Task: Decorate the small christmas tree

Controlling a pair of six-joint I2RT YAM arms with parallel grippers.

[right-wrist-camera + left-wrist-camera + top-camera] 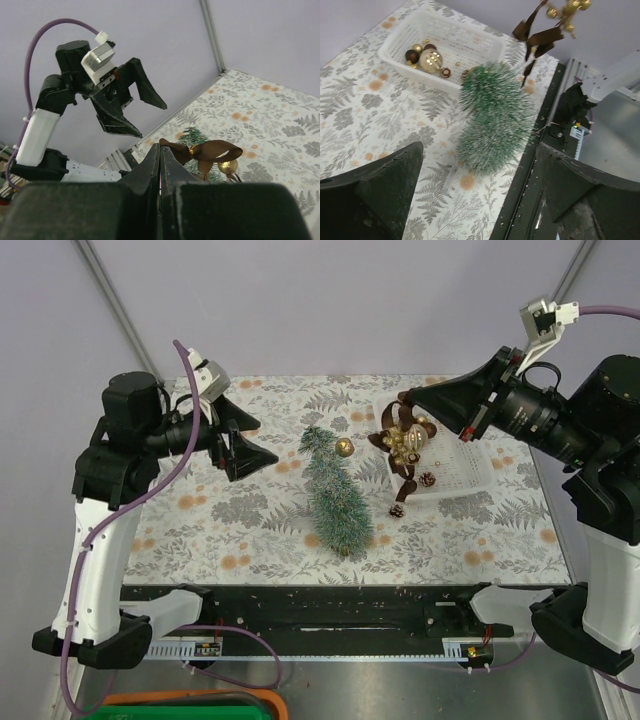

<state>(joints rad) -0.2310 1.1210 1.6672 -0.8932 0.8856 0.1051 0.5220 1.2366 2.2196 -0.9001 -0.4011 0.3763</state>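
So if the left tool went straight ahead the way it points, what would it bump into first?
Probably the small christmas tree, lying on its side. In the wrist view it sits right ahead, between the fingers of the open left tool, though depth is hard to judge.

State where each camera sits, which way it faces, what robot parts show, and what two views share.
Top external: above and behind the arms, looking down on the table; both arms, the open left tool and shut right tool show.
Left wrist: on the left arm, facing the small christmas tree and white basket; its own spread fingers show.
Right wrist: on the right arm, facing the left arm over its own closed fingers, which pinch a brown ribbon ornament.
Shared: all three show tree and ornament.
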